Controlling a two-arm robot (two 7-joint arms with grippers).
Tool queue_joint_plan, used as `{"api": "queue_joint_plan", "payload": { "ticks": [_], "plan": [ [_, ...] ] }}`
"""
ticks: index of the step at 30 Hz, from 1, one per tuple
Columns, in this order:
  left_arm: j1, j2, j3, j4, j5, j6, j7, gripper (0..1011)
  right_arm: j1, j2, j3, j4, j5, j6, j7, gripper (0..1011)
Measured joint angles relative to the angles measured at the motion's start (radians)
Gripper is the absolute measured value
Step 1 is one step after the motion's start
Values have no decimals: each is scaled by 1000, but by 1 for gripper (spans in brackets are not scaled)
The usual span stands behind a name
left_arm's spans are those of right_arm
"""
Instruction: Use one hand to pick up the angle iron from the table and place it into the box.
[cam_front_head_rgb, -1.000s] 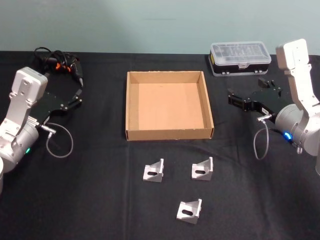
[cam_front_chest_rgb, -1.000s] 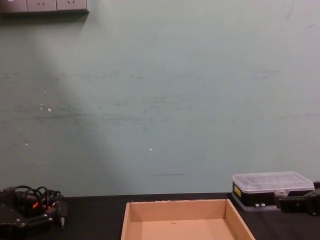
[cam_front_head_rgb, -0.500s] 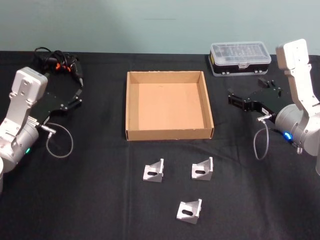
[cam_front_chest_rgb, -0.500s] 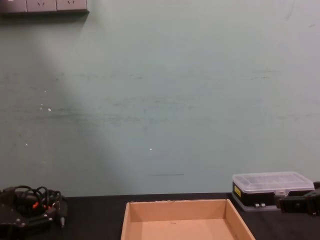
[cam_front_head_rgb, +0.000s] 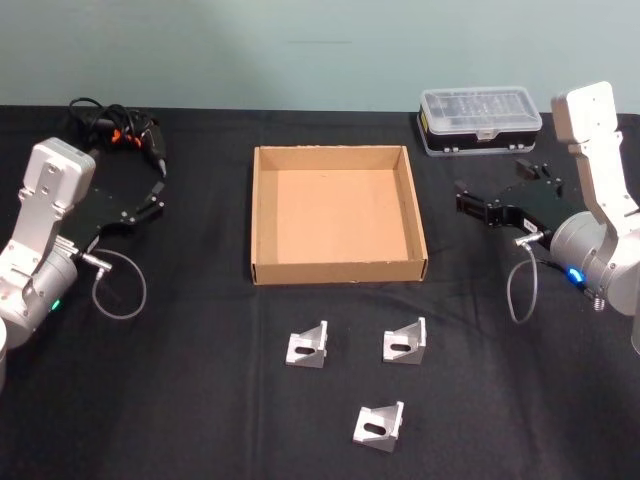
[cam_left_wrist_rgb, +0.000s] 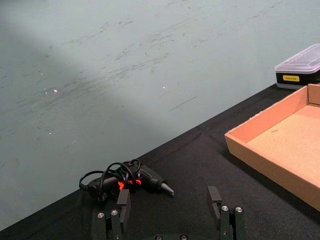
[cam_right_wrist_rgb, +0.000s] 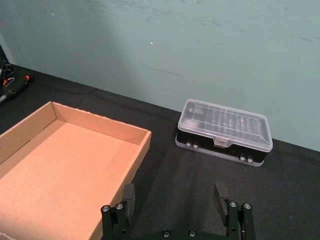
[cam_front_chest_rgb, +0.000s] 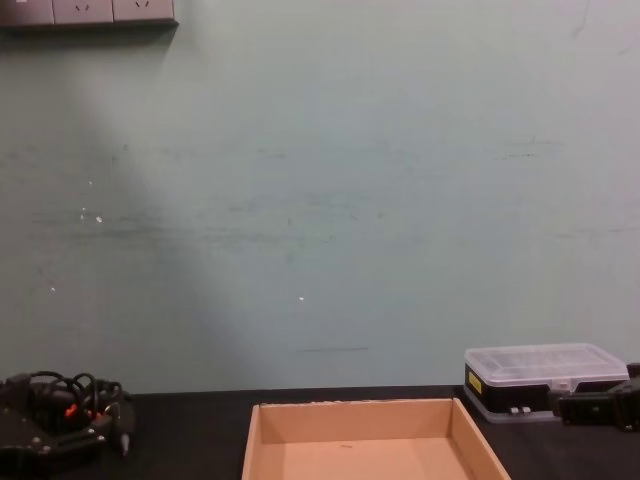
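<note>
At the left edge, the left gripper (cam_front_head_rgb: 155, 203) hangs spread and empty above the table (cam_front_head_rgb: 200, 400). The box (cam_front_head_rgb: 338, 268) sits centre, with three angle irons (cam_front_head_rgb: 307, 344) lying untouched below it. At right, the right gripper (cam_front_head_rgb: 466, 198), likewise spread, grips nothing.

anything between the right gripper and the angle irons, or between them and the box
Nothing visible. The three angle irons lie on bare table before the box; the right gripper, open, is right of the box. Only its low near wall needs clearing.

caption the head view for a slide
Three angle irons lie on the table before the empty box, flanked by the open left gripper and right gripper.
</note>
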Motion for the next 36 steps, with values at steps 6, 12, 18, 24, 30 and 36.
{"api": "queue_joint_plan", "payload": {
  "ticks": [6, 12, 18, 24, 30, 36],
  "plan": [
    [0, 0, 0, 0, 0, 0, 0, 1000, 0, 0, 0, 0, 0, 0, 0, 1003],
    [0, 0, 0, 0, 0, 0, 0, 1000, 0, 0, 0, 0, 0, 0, 0, 1003],
    [0, 0, 0, 0, 0, 0, 0, 1000, 0, 0, 0, 0, 0, 0, 0, 1003],
    [0, 0, 0, 0, 0, 0, 0, 1000, -1, 0, 10, -1, -7, -6, 10, 1002],
    [0, 0, 0, 0, 0, 0, 0, 1000, -3, 5, 31, -18, -7, -17, 43, 1003],
    [0, 0, 0, 0, 0, 0, 0, 1000, 6, 10, 47, -46, 1, -4, 88, 1003]
  ]
}}
